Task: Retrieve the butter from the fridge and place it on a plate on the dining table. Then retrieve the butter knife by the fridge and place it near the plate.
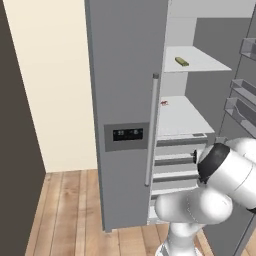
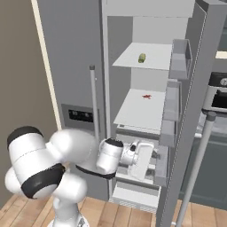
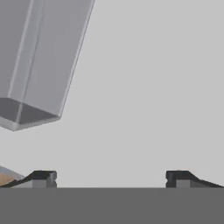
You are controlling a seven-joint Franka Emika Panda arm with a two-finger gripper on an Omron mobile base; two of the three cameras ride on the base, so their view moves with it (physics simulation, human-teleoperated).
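- Left base view shows the fridge [image 1: 127,100] with its left door shut and its right door swung wide open, so the white inside is on show.
- Inside, the butter [image 1: 182,61] lies flat on the upper shelf [image 1: 200,62], near that shelf's front left part; it is a small yellowish stick, alone on the shelf.
- One shelf lower [image 1: 182,117] there is a small red mark or item [image 1: 163,103] near the back left; it is too small to name.
- Below the shelves sit stacked drawers [image 1: 172,167], all pushed in.
- Right base view shows the open door's inner side with its bins [image 2: 179,60] stacked one above another; nothing can be made out in them.
- A dark dispenser panel [image 1: 127,134] sits on the shut left door, beside the long bar handle [image 1: 151,130].
- Claw [image 3: 111,178]: its two dark fingertips [image 3: 43,177] stand well apart with nothing between them, facing the plain pale grey inner side of the open door.
- In the right base view the hand [image 2: 141,158] is low, at drawer height, well below the butter [image 2: 142,58] and pointing right, at the open door's inner side.
- A grey boxy part, seemingly a door bin [image 3: 33,61], hangs at the upper left of the hand view.
- Wooden floor [image 1: 65,215] runs under the fridge and the robot.
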